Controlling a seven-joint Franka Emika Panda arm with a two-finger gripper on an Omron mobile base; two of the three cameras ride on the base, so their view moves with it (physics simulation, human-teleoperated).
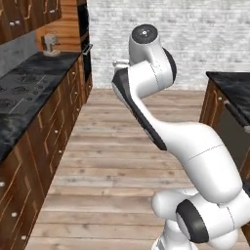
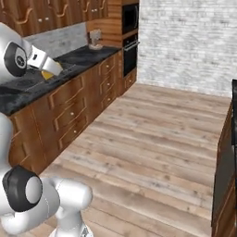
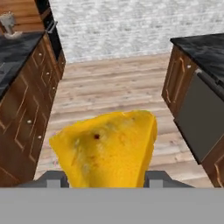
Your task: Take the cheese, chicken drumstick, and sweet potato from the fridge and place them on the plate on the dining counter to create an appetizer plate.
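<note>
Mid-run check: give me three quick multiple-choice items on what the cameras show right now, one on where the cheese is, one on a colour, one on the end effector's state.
1. Where is the cheese?
A. On the wooden floor
B. Between the fingers of the end effector
C. On the wall counter

2. What colour is the far wall?
A. Pale grey-white brick
B. Red brick
C. Green tile

3. What is the end effector's state?
A. Open and empty
B. Closed on the cheese
C. Closed on a spoon

Answers:
1 B: in the hand view the yellow wedge sits between the two dark fingertips, above the floor.
2 A: pale brick shows behind the kitchen in every view.
3 B: the fingertips flank the wedge's base, and the right base view shows a yellow bit at the end of the arm.
</note>
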